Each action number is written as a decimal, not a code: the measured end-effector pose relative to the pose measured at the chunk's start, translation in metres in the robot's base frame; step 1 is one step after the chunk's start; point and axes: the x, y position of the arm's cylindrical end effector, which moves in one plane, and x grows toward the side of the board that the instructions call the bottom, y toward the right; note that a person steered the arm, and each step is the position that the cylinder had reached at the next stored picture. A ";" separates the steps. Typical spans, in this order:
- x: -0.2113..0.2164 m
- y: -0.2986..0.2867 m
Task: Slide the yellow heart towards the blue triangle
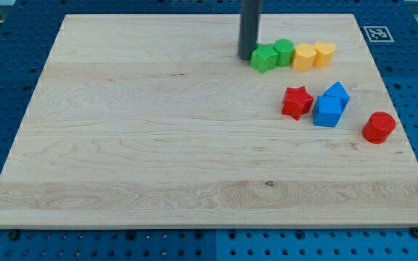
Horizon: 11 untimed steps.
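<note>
The yellow heart point(326, 54) sits at the right end of a row of blocks near the view's top right. The blue triangle point(337, 93) lies below it and slightly right, touching a blue cube point(327, 112). My tip point(247, 58) stands at the left end of the row, against the left side of a green star point(264, 58). Two blocks in the row lie between the star and the heart. The rod rises out of the view's top.
The row runs from left to right: green star, green cylinder point(284, 51), a yellow many-sided block point(304, 56), yellow heart. A red star point(297, 101) lies left of the blue blocks. A red cylinder point(379, 127) lies near the wooden board's point(158, 145) right edge.
</note>
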 end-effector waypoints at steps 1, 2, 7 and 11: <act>-0.007 0.004; -0.035 -0.006; 0.020 0.184; 0.025 0.150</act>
